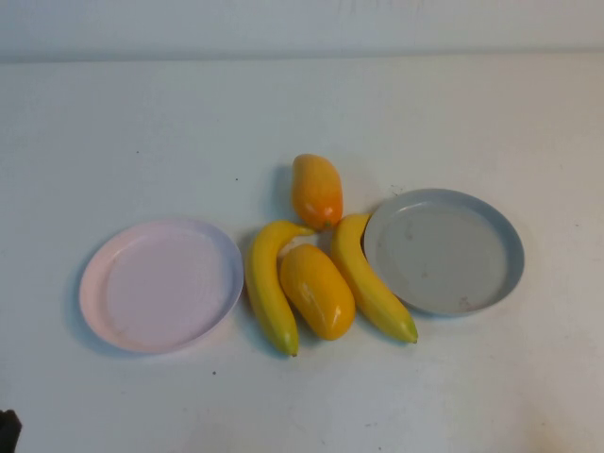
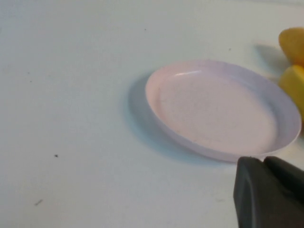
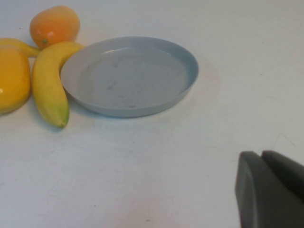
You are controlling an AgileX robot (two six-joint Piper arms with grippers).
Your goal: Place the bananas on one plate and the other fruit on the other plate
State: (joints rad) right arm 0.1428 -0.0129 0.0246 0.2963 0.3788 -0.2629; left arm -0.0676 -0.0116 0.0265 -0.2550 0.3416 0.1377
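Observation:
Two yellow bananas point(image 1: 269, 288) point(image 1: 373, 283) lie on the white table between the plates, with one orange-yellow fruit point(image 1: 318, 290) between them and another point(image 1: 316, 189) just beyond. The pale pink plate point(image 1: 160, 286) on the left and the grey-blue plate point(image 1: 444, 250) on the right both hold nothing. My left gripper point(image 2: 264, 160) is shut and holds nothing, hovering near the pink plate point(image 2: 218, 109). My right gripper point(image 3: 261, 155) is shut and holds nothing, well short of the grey-blue plate point(image 3: 130, 76). A banana point(image 3: 50, 88) touches that plate's rim.
White tabletop point(image 1: 302, 104) stretches bare behind the fruit to the back wall. A dark bit of the left arm point(image 1: 8, 429) shows at the near left corner of the high view.

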